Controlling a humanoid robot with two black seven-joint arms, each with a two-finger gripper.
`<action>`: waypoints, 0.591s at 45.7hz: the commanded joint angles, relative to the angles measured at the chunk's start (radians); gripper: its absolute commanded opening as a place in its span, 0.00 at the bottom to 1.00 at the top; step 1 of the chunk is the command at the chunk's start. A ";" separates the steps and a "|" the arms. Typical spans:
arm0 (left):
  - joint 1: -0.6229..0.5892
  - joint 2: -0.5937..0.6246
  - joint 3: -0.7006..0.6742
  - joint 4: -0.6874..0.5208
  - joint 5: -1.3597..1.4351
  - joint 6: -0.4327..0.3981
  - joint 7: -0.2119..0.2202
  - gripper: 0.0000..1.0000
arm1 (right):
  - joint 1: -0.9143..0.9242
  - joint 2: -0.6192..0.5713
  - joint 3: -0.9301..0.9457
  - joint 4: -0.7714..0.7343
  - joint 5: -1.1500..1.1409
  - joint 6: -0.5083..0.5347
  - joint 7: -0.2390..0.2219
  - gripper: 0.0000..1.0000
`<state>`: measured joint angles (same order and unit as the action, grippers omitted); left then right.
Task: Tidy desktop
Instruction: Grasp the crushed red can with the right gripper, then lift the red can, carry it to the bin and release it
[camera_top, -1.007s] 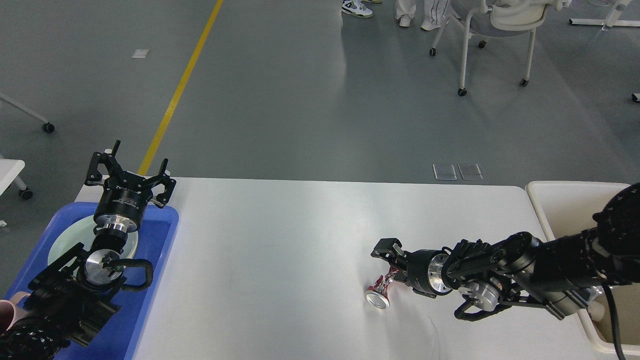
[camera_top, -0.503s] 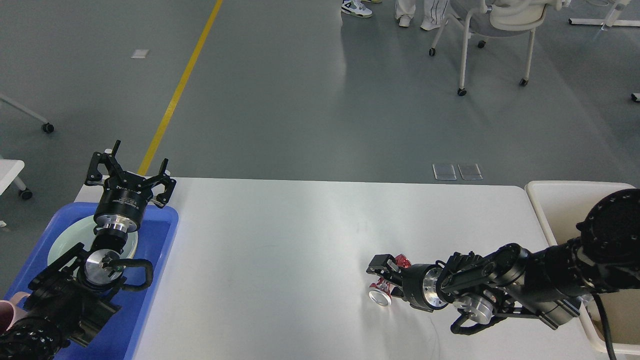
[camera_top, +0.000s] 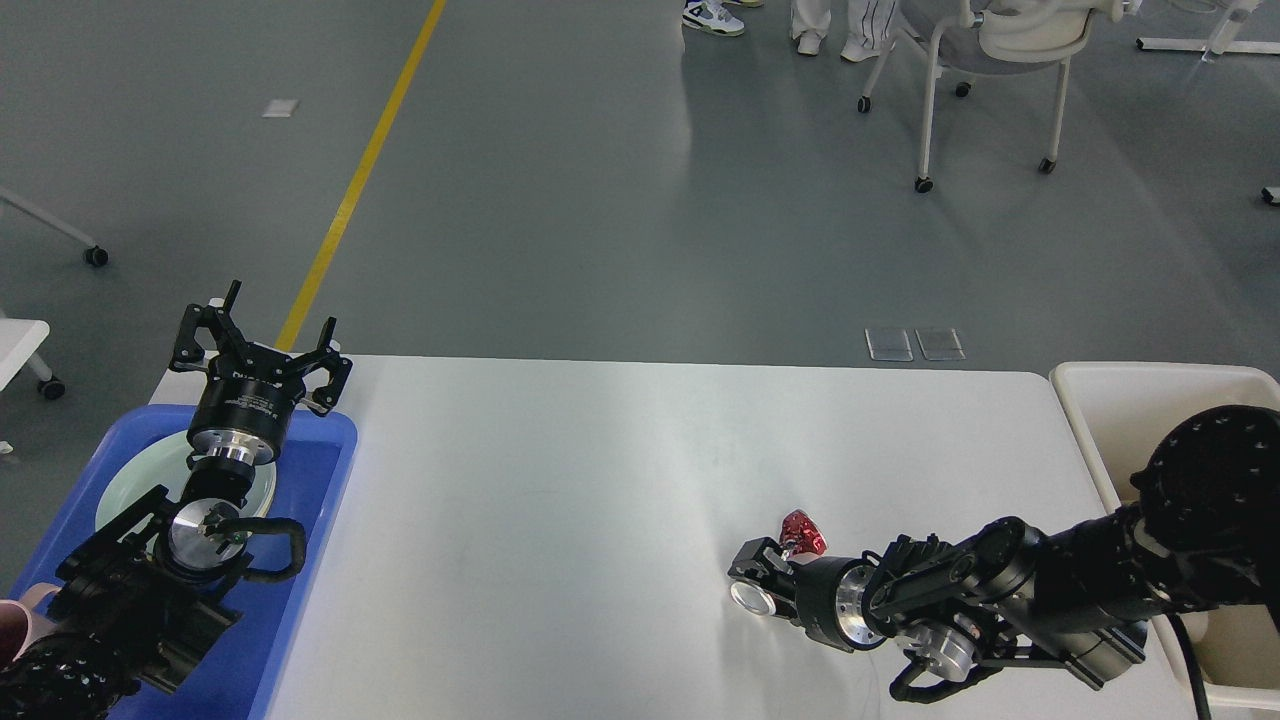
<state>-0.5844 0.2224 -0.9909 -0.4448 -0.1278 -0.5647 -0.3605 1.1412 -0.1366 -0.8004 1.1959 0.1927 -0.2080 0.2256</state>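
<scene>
A: One view only, from the head. The desktop (camera_top: 600, 480) fills the middle and lower frame, nearly bare. The only loose thing left on it is a crushed red can (camera_top: 790, 545) at lower right.

B: So how far along is the tidying?

A: Late, I'd judge. A pale plate (camera_top: 125, 480) already lies in the blue tray (camera_top: 330, 470) at lower left, and the cream bin (camera_top: 1110, 400) waits at the right edge. The can still has to go.

B: And the grippers?

A: The left gripper (camera_top: 262, 348) hangs above the tray's far end, fingers spread wide, holding nothing. The right gripper (camera_top: 755, 572) lies low at the can; whether its jaws are clamped on it I cannot tell, it is dark and end-on.

B: Changes from a second ago?

A: The right arm has sunk toward the lower edge, and the can's red part now shows above the gripper. The left arm hasn't moved.
</scene>
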 joint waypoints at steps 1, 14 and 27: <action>0.000 0.000 0.000 0.000 0.000 0.000 0.000 0.98 | 0.008 -0.005 0.000 0.004 -0.001 -0.001 0.000 0.00; 0.000 0.000 0.000 0.000 0.000 0.000 0.000 0.98 | 0.150 -0.165 -0.020 0.066 -0.013 0.019 0.000 0.00; 0.000 0.000 0.000 0.000 0.000 0.000 0.000 0.98 | 0.587 -0.383 -0.249 0.310 -0.272 0.191 0.000 0.00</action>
<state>-0.5844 0.2224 -0.9909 -0.4449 -0.1273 -0.5643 -0.3605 1.5509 -0.4605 -0.9610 1.4134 0.0340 -0.0887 0.2256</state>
